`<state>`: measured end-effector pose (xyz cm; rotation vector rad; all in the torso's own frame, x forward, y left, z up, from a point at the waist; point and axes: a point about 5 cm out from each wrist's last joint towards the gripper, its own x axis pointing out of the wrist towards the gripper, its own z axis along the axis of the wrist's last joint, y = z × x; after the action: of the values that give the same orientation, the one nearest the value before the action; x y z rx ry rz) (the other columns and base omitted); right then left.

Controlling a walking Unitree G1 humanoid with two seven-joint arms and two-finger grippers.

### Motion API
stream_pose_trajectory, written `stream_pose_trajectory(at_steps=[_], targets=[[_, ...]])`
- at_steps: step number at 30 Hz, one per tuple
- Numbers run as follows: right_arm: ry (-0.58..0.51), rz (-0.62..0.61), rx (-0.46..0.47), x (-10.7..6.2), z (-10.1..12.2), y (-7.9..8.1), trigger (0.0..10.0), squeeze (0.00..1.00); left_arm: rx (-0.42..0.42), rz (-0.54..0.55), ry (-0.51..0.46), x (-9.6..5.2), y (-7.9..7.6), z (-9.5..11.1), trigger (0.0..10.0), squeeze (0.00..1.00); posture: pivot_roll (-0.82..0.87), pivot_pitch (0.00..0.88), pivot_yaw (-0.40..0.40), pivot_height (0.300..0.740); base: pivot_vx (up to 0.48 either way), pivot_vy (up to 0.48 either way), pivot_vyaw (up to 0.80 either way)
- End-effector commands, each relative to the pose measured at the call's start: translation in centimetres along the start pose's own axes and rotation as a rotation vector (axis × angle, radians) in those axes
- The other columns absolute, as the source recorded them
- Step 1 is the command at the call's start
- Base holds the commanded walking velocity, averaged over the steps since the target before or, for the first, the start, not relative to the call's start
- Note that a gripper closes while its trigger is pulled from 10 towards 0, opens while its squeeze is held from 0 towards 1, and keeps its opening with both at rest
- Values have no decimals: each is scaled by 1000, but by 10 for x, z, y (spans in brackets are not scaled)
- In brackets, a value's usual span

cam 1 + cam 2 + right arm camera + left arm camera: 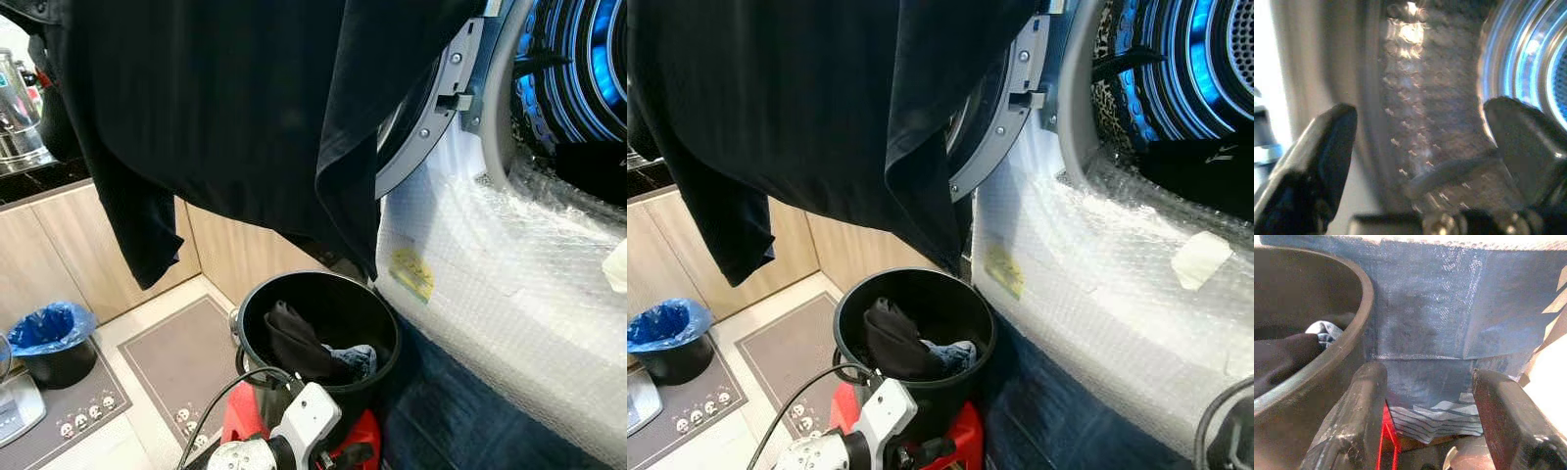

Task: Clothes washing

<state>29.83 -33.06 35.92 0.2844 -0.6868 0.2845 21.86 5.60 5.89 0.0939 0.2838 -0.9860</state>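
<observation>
A large black garment [225,117] hangs from above the frame, draped before the washer's open door [431,108]. What holds it is hidden. The blue-lit drum [578,69] stands at the right, with dark cloth [1195,166] lying in its mouth. Below, a black bucket [382,304] holds a dark garment [299,343] and a bluish one. My left gripper [1425,382] is open and empty, low beside the bucket's wall [1327,357]. The left arm [294,431] shows at the bottom edge. My right gripper [1420,127] is open and empty, facing into the washer's open drum.
Bubble wrap [509,284] covers the washer front, with blue sheeting [460,411] below it. A red stand [362,431] sits under the bucket. A blue-bagged bin [54,338], a grey mat [186,357] and wooden cabinets [59,245] are at the left.
</observation>
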Motion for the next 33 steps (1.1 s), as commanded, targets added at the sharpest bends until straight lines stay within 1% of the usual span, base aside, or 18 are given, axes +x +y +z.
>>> stream_pose_trajectory(at_steps=[1, 2, 4, 8, 10, 11, 12, 14, 15, 16, 18, 21, 22, 24, 26, 27, 28, 33], targets=[[-38, 82, 60, -6, 2, 12, 10000, 0, 22, 12, -5, -1, 6, 1, 10000, 0, -90, 0, -16, 740, 0, 0, 0], [-38, 82, 60, -6, 2, 12, 10000, 0, 22, 12, -5, -1, 6, 1, 10000, 0, -90, 0, -16, 740, 0, 0, 0], [-48, 177, 117, -21, -6, 30, 10000, 0, 39, 21, -23, -1, 10, 4, 10000, 0, -91, 0, -12, 740, 0, 0, 0], [-62, 300, 219, -34, -9, 52, 10000, 0, 58, 37, -35, -1, 12, 5, 10000, 0, -93, 0, -9, 740, 0, 0, 0], [-57, 340, 261, -38, -12, 60, 10000, 0, 75, 49, -37, -1, 13, 5, 10000, 0, -96, 0, -10, 740, 0, 0, 0], [-57, 340, 261, -38, -12, 60, 10000, 0, 75, 49, -37, -1, 13, 5, 10000, 0, -96, 0, -10, 740, 0, 0, 0], [-30, 394, 275, -45, -16, 68, 10000, 0, 79, 47, -40, 0, 13, 5, 10000, 0, -96, 0, -10, 740, 0, 0, 0], [17, 444, 282, -53, -22, 76, 10000, 0, 80, 48, -45, 1, 13, 5, 10000, 0, -97, 0, -9, 740, 0, 0, 0], [89, 493, 285, -63, -31, 84, 10000, 0, 80, 52, -49, 2, 13, 5, 10000, 0, -97, 0, -10, 740, 0, 0, 0], [89, 493, 285, -63, -31, 84, 10000, 0, 80, 52, -49, 2, 13, 5, 10000, 0, -97, 0, -10, 740, 0, 0, 0], [181, 546, 312, -77, -44, 93, 10000, 0, 104, 80, -50, 3, 16, 5, 10000, 0, -97, 0, -11, 740, 0, 0, 0], [218, 557, 321, -83, -49, 96, 10000, 0, 122, 89, -48, 4, 17, 5, 10000, 0, -97, 0, -11, 740, 0, 0, 0], [286, 588, 333, -93, -58, 103, 10000, 0, 141, 100, -58, 4, 18, 6, 10000, 0, -94, 0, -8, 740, 0, 0, 0], [314, 604, 336, -97, -61, 106, 10000, 0, 149, 107, -61, 3, 18, 6, 10000, 0, -94, 0, -8, 740, 0, 0, 0], [393, 633, 343, -109, -69, 111, 10000, 0, 148, 114, -64, 3, 19, 6, 10000, 0, -92, 0, -7, 740, 0, 0, 0], [455, 654, 378, -120, -77, 115, 10000, 0, 135, 112, -59, 3, 19, 5, 10000, 0, -91, 0, -6, 740, 0, 0, 0], [484, 662, 391, -125, -81, 117, 10000, 0, 126, 109, -53, 3, 19, 4, 10000, 0, -92, 0, -5, 740, 0, 0, 0], [557, 662, 403, -135, -94, 119, 10000, 0, 115, 123, -55, 3, 20, 3, 10000, 0, -93, 0, -4, 740, 0, 0, 0]])
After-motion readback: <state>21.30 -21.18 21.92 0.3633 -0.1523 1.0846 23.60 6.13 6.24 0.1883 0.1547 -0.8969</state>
